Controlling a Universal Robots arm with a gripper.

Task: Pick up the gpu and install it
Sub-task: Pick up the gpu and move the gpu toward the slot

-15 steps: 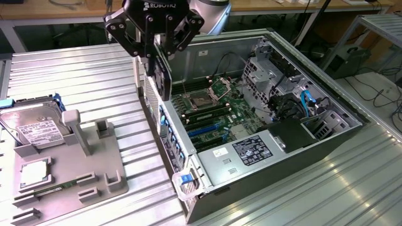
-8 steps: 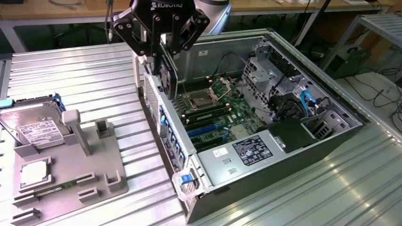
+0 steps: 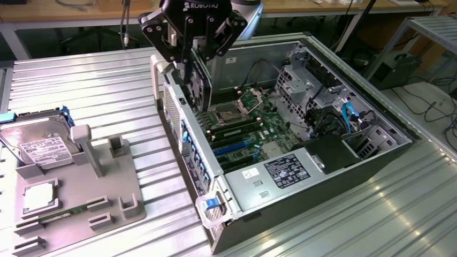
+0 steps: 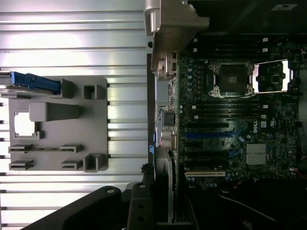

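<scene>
The gpu (image 3: 200, 88), a thin black card, hangs on edge above the rear part of the open computer case (image 3: 236, 198). My gripper (image 3: 194, 64) is shut on its upper edge. The card's lower edge sits high over the motherboard (image 3: 246, 126), close to the case's rear wall and clear of the blue expansion slots (image 3: 232, 147). In the wrist view the gpu (image 4: 164, 172) appears edge-on between my gripper (image 4: 158, 211) fingers, at right angles to the long slots (image 4: 208, 139) of the motherboard (image 4: 230, 81).
A grey fixture tray (image 3: 78, 187) lies at the exterior view's left, carrying a silver hard drive (image 3: 39, 142) and a small green memory stick (image 3: 57, 217). Drive cages (image 3: 307, 85) and a black shroud (image 3: 332, 152) fill the case's far side. Everything rests on a ribbed metal table (image 3: 93, 91).
</scene>
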